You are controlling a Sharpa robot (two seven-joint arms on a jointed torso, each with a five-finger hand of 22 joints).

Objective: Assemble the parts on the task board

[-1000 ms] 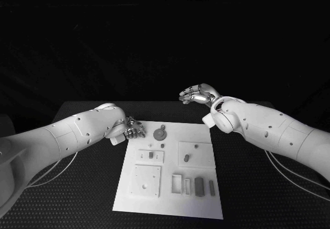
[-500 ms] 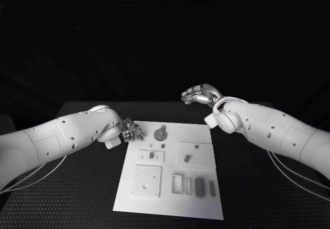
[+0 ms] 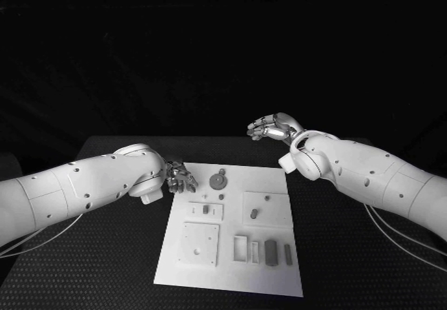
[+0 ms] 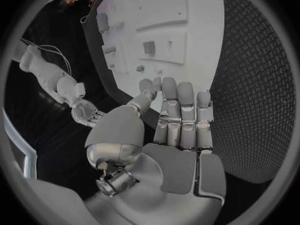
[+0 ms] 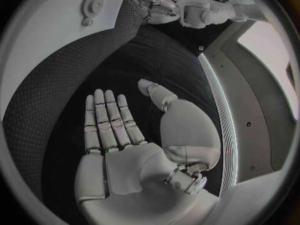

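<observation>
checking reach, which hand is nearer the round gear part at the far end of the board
Left. The left hand sits at the task board's far left corner, just beside the gear. The right hand is raised beyond the board's far edge.

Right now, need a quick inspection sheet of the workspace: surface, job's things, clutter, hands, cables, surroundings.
Surface: black table, textured top.
Job's things: white task board lies mid-table; a gear-shaped part near its far edge, small parts in recesses at the near end.
Clutter: nothing seen.
Hands: left hand mostly closed over the board's far left corner, holding nothing; right hand raised beyond the table's far edge, fingers straight and apart in the right wrist view, holding nothing.
Cables: thin white cables hang under the forearms.
Surroundings: dark.
</observation>
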